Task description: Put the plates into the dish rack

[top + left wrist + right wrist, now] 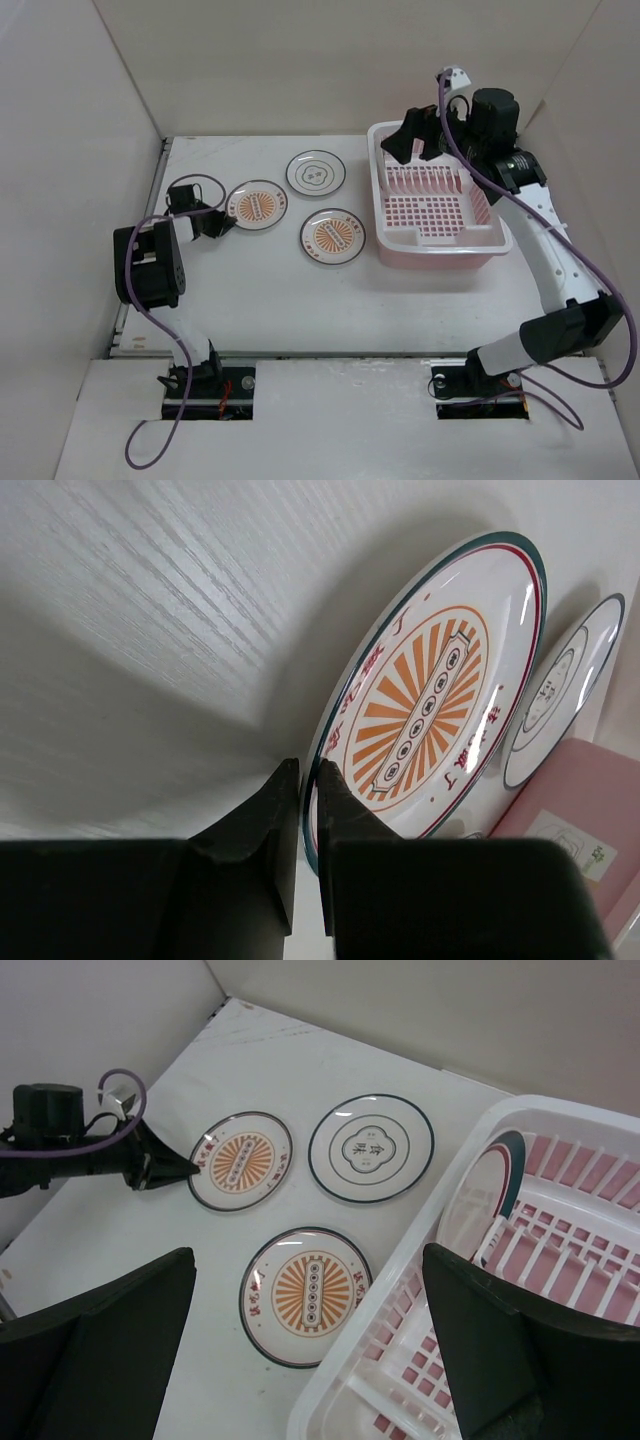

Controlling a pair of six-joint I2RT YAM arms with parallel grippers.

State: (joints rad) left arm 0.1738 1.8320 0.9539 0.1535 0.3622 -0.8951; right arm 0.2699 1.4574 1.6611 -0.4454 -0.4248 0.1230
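Left gripper (pixel 306 775) is seen low over the table (pixel 250 300), on the left side. Its jaws are closed almost together, and only a thin slit is left between them. The rim of the left sunburst plate (pixel 257 204) is caught in that slit: one finger is seen on the plate's face, the other outside the rim. In the right wrist view the fingertips are met by that plate's left edge.

Just right of it and further back, the plain-centre plate (pixel 316 173) is laid flat, with a small dark motif in the middle. Nearer the arms, the near sunburst plate (pixel 332 236) is laid flat too. All three are set close together but are not seen touching. The near sunburst plate is placed just beside the rack's left wall.

The dish rack (pixel 440 252) is set on the right half of the table, pink with a white rim, its pegs upright. In the right wrist view a fourth plate, the racked plate (pixel 478 1195), is stood on edge just inside the left wall, among the pegs. Its dark rim is shown, but its centre cannot be made out. From above it is hidden by the arm.

Right gripper (pixel 309 1260) is held above the rack's far left corner. Its jaws are spread wide, and nothing is held between them.
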